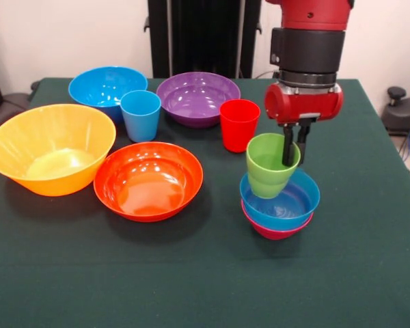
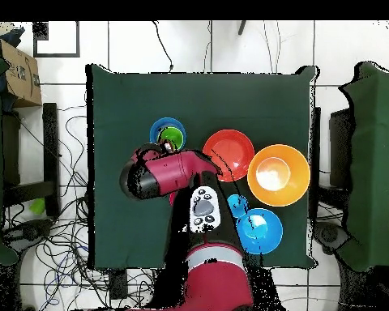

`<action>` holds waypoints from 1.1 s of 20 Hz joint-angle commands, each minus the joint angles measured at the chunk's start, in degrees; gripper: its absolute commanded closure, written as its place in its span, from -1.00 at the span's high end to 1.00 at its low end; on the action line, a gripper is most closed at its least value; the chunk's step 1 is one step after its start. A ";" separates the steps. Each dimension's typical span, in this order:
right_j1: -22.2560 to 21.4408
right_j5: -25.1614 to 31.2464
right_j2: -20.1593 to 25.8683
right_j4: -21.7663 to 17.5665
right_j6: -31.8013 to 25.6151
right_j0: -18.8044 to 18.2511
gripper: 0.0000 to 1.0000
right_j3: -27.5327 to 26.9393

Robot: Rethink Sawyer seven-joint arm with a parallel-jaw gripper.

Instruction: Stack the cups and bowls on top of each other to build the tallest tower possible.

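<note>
The tower stands at the front right: a small magenta bowl at the bottom, a small blue bowl nested in it, and the lime green cup held tilted over the blue one. My gripper comes down from above and is shut on the green cup's right rim, one finger inside and one outside. In the overhead view the green cup and small blue bowl show just past the arm's wrist. The red cup stands just behind the tower.
On the left stand the very large yellow-orange bowl and the red-orange bowl. Behind them are the large blue bowl, the light blue cup and the purple bowl. All stand upright on the green cloth table.
</note>
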 commanded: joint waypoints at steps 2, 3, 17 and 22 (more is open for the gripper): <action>4.38 -3.61 1.28 0.05 6.85 0.05 -1.00 -5.85; 4.70 -3.63 0.91 0.22 7.09 0.51 -1.00 -6.36; 6.28 -3.80 -0.33 1.43 8.46 2.45 -1.00 -8.53; 5.98 -3.69 0.39 2.01 8.43 2.44 -1.00 -7.25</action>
